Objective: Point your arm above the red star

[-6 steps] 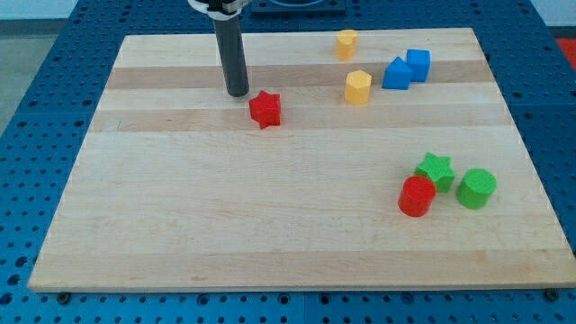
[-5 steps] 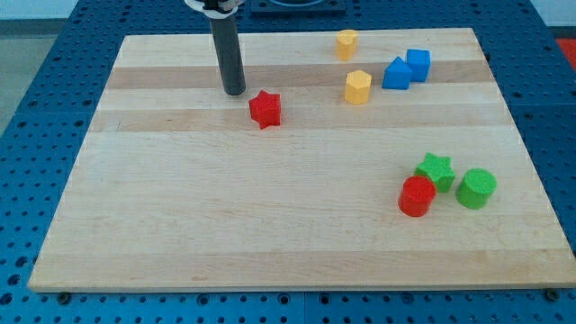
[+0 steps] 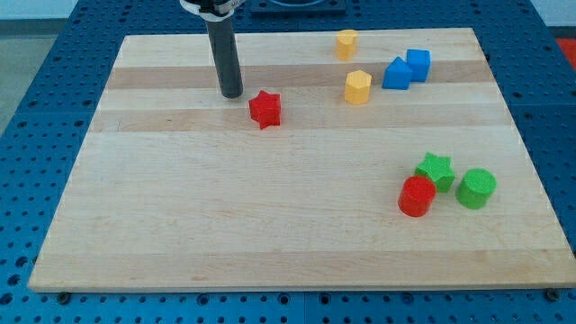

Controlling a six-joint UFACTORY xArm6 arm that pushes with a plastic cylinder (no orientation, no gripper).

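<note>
The clawless rod's tip (image 3: 232,94) sits near the red star (image 3: 265,109), upper-left; next, shift right

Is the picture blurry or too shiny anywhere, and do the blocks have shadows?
Camera view: sharp all over, nothing blurry. The lighting is even and soft, with no strong glare on the wooden board. The red star and the green cylinder cast only faint, small shadows. My tip sits just to the view's upper left of the red star, apart from it, and looks crisp too.
</note>
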